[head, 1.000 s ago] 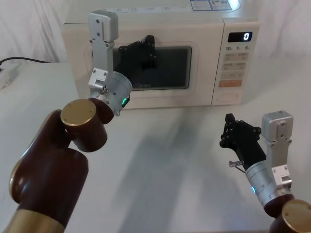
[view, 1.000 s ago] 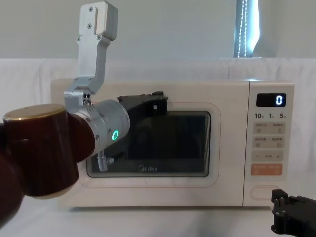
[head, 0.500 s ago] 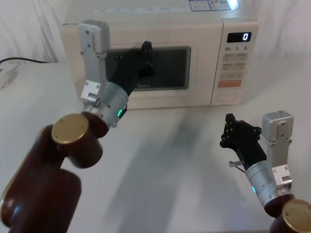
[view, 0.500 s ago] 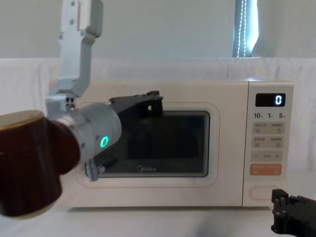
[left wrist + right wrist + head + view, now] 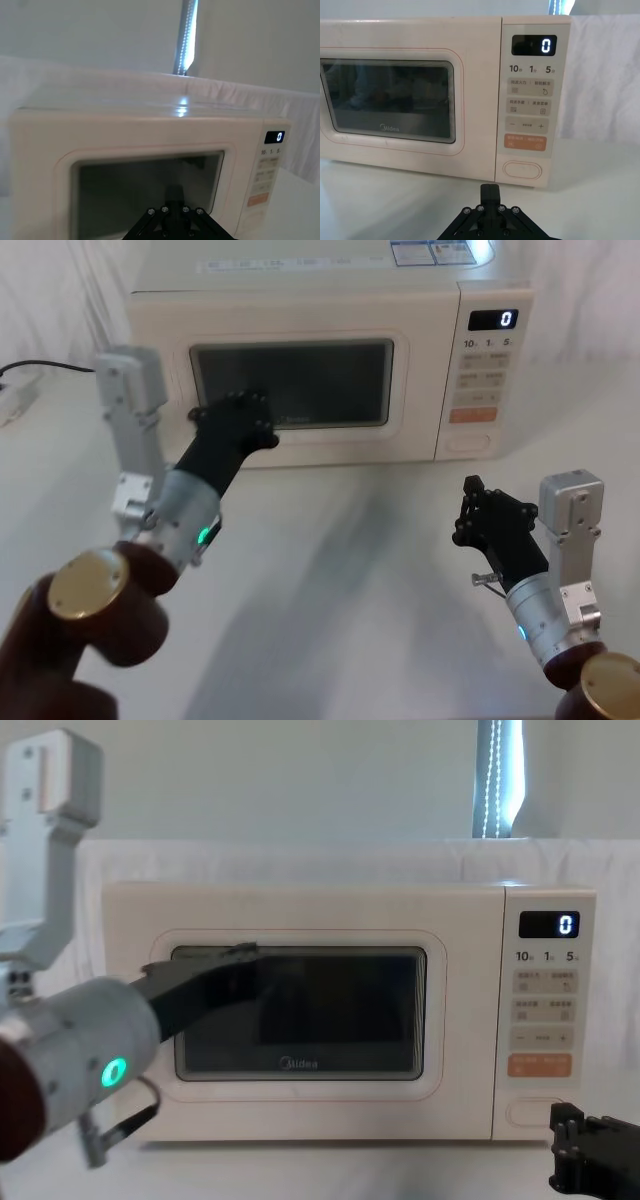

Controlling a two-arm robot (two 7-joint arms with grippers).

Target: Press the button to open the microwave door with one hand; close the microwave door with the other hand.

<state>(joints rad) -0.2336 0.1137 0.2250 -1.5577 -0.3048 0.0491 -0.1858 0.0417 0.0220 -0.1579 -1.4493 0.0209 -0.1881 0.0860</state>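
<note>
The microwave door (image 5: 300, 436) lies flush with the cream oven, its dark window (image 5: 300, 1010) partly hidden behind my left gripper. The wide cream button (image 5: 466, 440) sits lowest on the control panel, below the orange key, and shows plainly in the right wrist view (image 5: 522, 170). My left gripper (image 5: 240, 408) hangs just in front of the door's lower left part, jaws together, holding nothing; its tip (image 5: 173, 192) points at the window. My right gripper (image 5: 470, 505) hovers low over the table in front of the panel, shut and empty, its tip (image 5: 490, 189) aimed below the button.
The display (image 5: 493, 317) reads 0. A white cloth covers the table (image 5: 340, 570), with open room between the two arms. A dark cable (image 5: 30, 365) runs at the far left.
My left arm has drawn back and down from the door window toward me, and the window is still partly covered. The right arm has not moved. The door stays closed.
</note>
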